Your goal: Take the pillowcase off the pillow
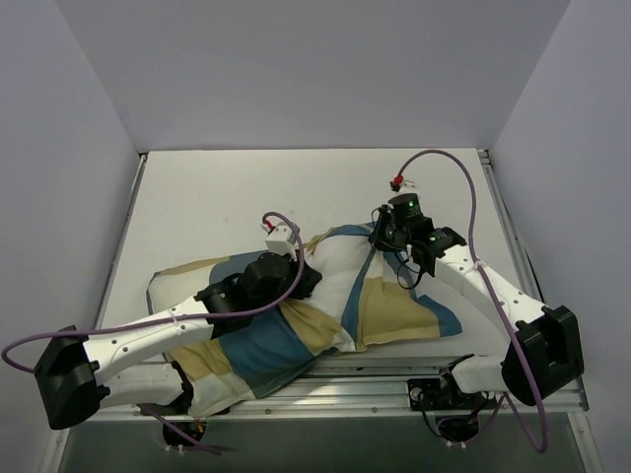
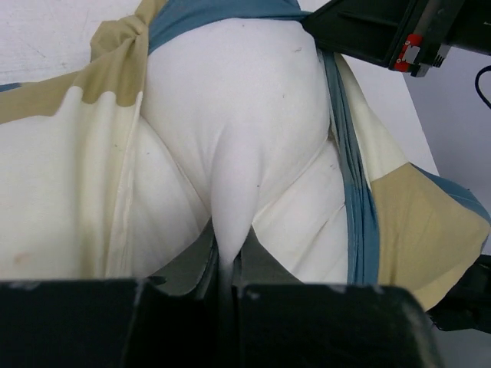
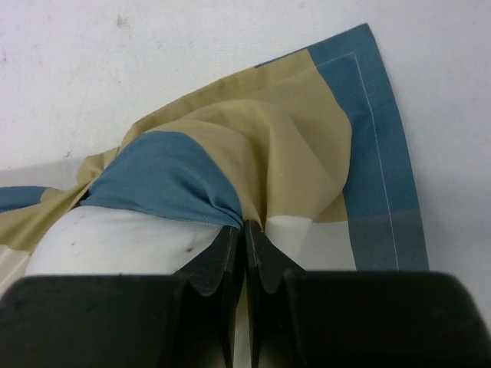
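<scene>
The pillow [image 1: 340, 281] lies on the tabletop [image 1: 246, 187], and only its middle is bare: a plump white bulge pushes out through the opening of the pillowcase [image 1: 394, 310]. To either side of that bulge the blue, tan and cream cover still wraps the pillow, bunched in folds over one end and lying flatter over the other.

The left pincer [image 2: 228, 257] sits on the pillow's bare middle, pressed together on a drawn-up peak of the white fabric, so it is pinching the pillow itself. The right pincer [image 3: 244, 238] is at the far side of the bulge, where the rim of the cover meets the white. Its tips are pressed together, and a thin blue-and-tan fold of the pillowcase runs in between them, so it appears to hold the cover's edge.

The task looks to be in its early-to-middle part. The opening has been found, the pillow is anchored and the cover is gripped. What is left is the bulk of the work: drawing the cover off both ends of the pillow until the two lie apart.
</scene>
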